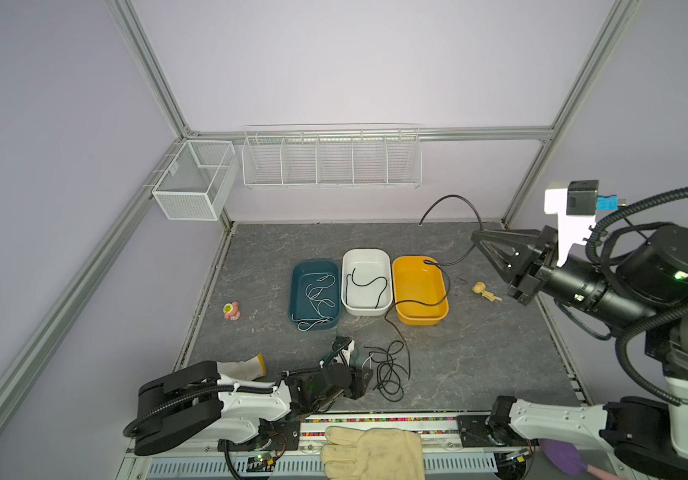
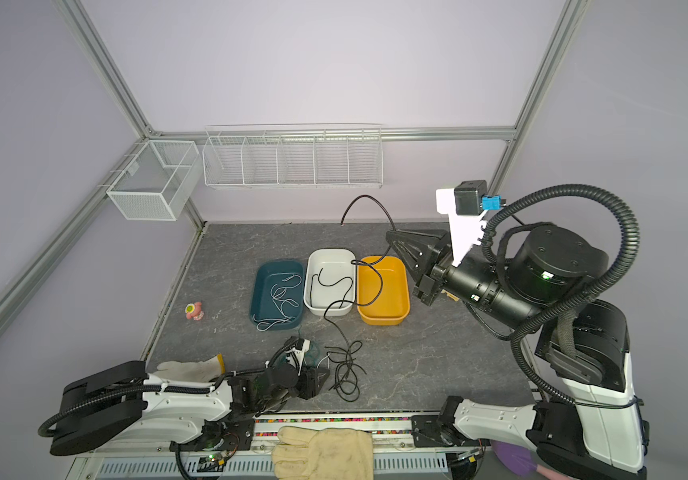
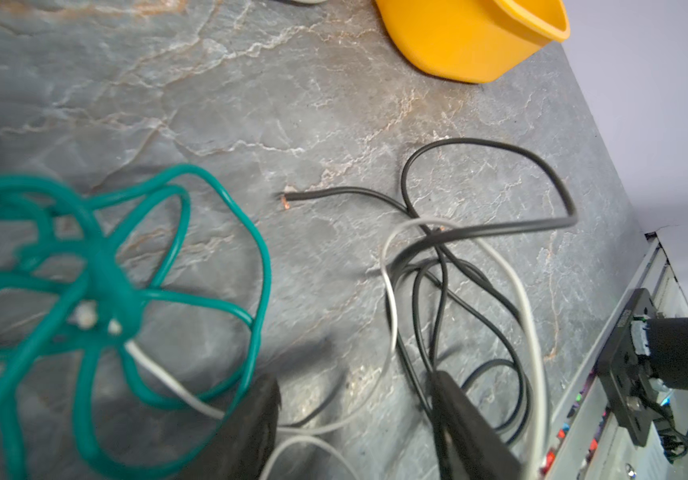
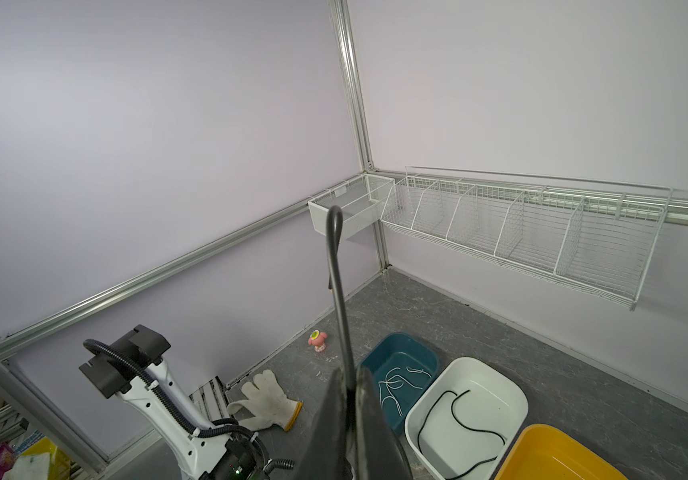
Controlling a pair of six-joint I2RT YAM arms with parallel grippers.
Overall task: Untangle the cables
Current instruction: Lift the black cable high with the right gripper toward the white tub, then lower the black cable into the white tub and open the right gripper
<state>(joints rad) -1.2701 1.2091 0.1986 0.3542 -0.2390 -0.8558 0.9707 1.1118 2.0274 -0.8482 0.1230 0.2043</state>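
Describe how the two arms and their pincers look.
The left arm and right arm have white shells, black joints and ribbed black conduit. The left pincer and right pincer are black and tapered. A white bracket carries the right wrist's black camera.

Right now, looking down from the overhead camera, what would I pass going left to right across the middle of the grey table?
In a top view: pink toy → teal tray → white tray → yellow tray → small wooden figure.
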